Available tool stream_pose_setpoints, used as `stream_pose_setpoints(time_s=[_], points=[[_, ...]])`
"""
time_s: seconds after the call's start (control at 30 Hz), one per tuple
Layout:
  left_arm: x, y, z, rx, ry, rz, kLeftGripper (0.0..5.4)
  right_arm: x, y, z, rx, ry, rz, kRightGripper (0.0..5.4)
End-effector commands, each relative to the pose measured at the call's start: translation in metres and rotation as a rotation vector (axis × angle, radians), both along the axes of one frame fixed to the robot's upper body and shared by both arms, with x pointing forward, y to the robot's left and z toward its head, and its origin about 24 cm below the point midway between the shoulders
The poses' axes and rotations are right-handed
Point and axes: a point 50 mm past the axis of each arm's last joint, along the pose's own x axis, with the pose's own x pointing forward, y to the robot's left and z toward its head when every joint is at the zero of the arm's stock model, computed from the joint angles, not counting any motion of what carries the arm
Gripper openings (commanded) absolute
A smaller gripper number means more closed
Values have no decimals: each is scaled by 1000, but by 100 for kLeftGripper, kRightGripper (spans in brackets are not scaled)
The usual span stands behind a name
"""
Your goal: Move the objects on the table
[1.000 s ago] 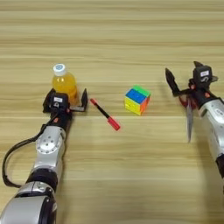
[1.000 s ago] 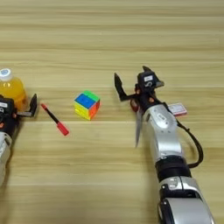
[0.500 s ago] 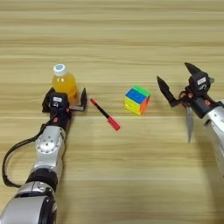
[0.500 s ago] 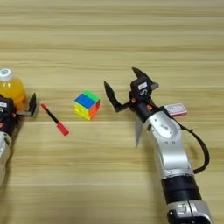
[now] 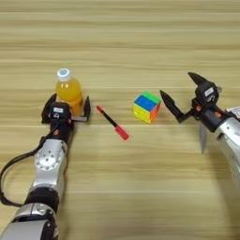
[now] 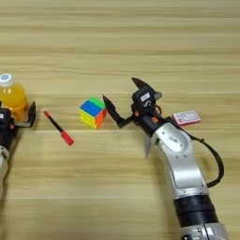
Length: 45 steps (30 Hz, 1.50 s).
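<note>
Worktop (image 5: 117,42): light-brown wood, plank grain running straight from 9 o'clock to 3 o'clock across the view.

Bottle (image 5: 68,90): small, clear, filled with orange drink, white cap on top. It stands upright, long axis vertical, cap toward 12 o'clock in the view, at the 9 o'clock side of the worktop.

Left gripper (image 5: 65,107): positioned at the bottle's near side, arm reaching in from 7 o'clock. Its two black fingers (image 5: 86,107) are spread apart, one on each side of the bottle's base. Contact with the bottle cannot be confirmed.

Pen (image 5: 112,123): thin black barrel, red cap. It lies flat, just at 3 o'clock of the left gripper and apart from it. Long axis runs diagonally from 10 o'clock to 4 o'clock; the red cap end points to 4 o'clock, the other end to 10 o'clock.

Puzzle cube (image 5: 146,107): multicoloured, with green, blue, yellow and orange faces visible. It sits near the centre of the worktop, at 3 o'clock of the pen and clear of it.

Right gripper (image 6: 123,102): at 3 o'clock of the cube, near it but not touching. Its fingers are spread wide with nothing between them; both finger tips point toward 10 to 11 o'clock.

Small red and white card (image 6: 186,118): lies flat at 3 o'clock of the right gripper.
</note>
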Motion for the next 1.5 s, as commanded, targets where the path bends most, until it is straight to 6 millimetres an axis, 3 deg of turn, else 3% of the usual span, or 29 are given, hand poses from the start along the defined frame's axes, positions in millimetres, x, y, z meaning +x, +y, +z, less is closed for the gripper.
stream_pose_setpoints(time_s=[0.03,0.57,0.87,1.5], points=[[-6,1,-4,3,27,-6,537,0,0,0,2,12,0,540],[-25,4,-8,-1,52,-19,537,-4,11,-3,-11,24,48,540],[-28,-1,-6,-7,45,-38,537,-17,28,-15,-55,84,180,540],[-32,-5,-4,-13,40,-58,537,-25,62,-35,-64,217,372,540]])
